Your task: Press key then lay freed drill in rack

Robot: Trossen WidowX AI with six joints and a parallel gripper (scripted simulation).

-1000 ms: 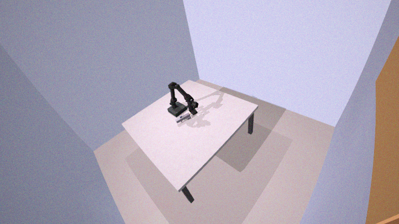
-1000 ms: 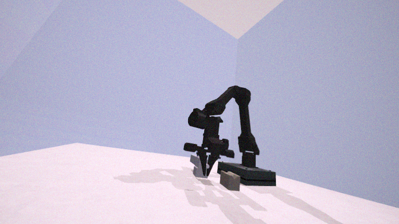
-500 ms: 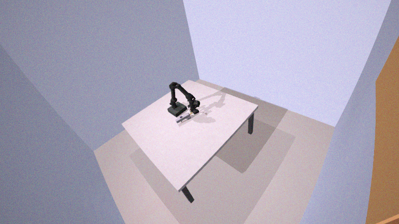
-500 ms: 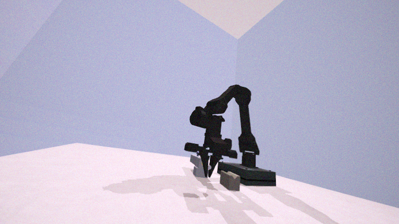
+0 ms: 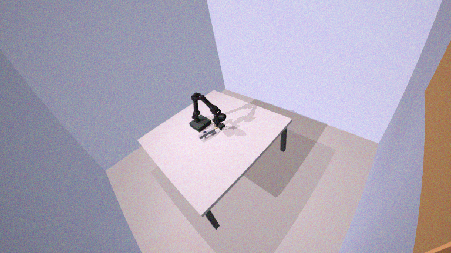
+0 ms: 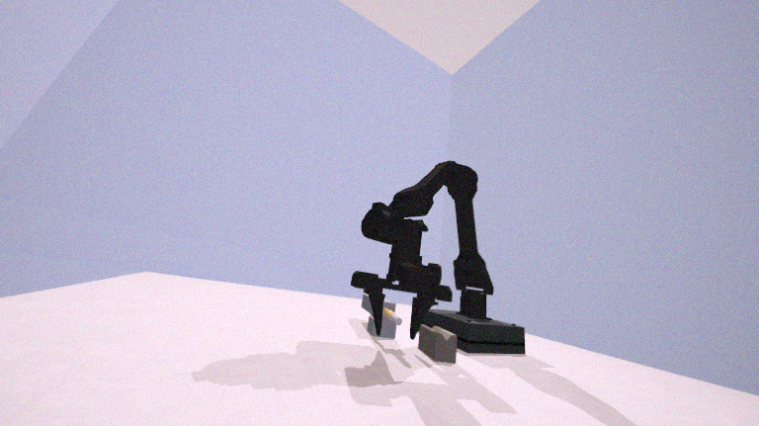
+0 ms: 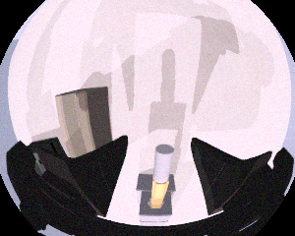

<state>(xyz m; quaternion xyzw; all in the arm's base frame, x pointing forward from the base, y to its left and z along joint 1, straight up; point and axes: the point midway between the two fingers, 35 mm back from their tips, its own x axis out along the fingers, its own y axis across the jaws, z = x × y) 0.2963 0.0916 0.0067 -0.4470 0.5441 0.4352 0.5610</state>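
The drill (image 7: 161, 167) (image 6: 395, 318) has a grey cylindrical end and a yellow section. It slants out of the grey holder (image 7: 143, 183) (image 6: 388, 330) (image 5: 207, 133), with a long part of the yellow section showing. My gripper (image 7: 160, 141) (image 6: 395, 336) is open and points down, its fingers on either side of the drill's line without gripping it. The rack (image 6: 437, 343) (image 7: 97, 118), a beige-grey block with a notched top, stands close beside one finger, at the left in the wrist view. I cannot make out the key clearly.
The dark arm base (image 5: 199, 123) (image 6: 481, 334) stands behind the holder and rack. All stand on the pale table (image 5: 212, 170) (image 6: 112, 331). Shadows of the arm fall across the table top.
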